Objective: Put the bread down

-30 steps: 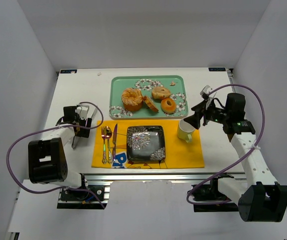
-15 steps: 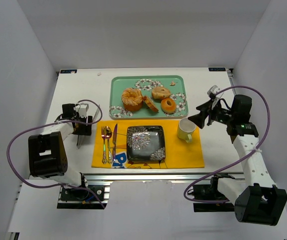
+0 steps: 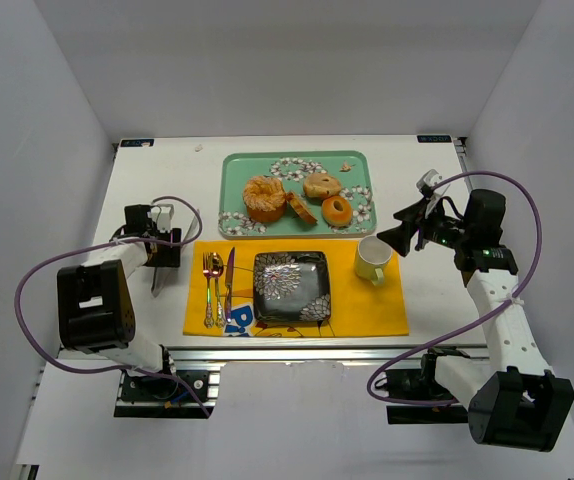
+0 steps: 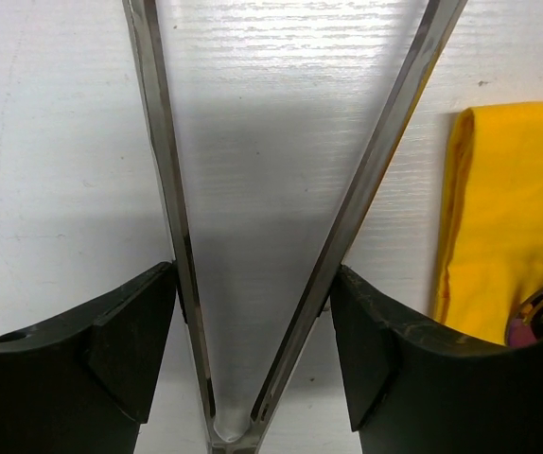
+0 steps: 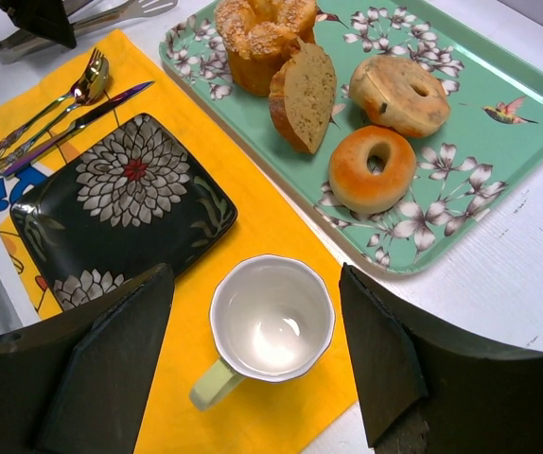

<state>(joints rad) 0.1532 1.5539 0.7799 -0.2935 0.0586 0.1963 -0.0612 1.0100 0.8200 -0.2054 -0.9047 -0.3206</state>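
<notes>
Bread (image 3: pixel 265 197) sits on the green tray (image 3: pixel 229 165) in the upper middle of the overhead view: a round loaf, a cut slice (image 3: pixel 301 208) against it, and two bagels (image 3: pixel 322 185) to the right. Below the tray a black plate (image 3: pixel 291 286) lies on the yellow placemat (image 3: pixel 367 305), with a mug (image 3: pixel 371 259) to its right. At the mat's left edge the left gripper (image 4: pixel 253 284) presses both fingers against the outer sides of metal tongs (image 4: pixel 163 170). The right gripper (image 5: pixel 254 272) hovers over the mug, fingers apart.
</notes>
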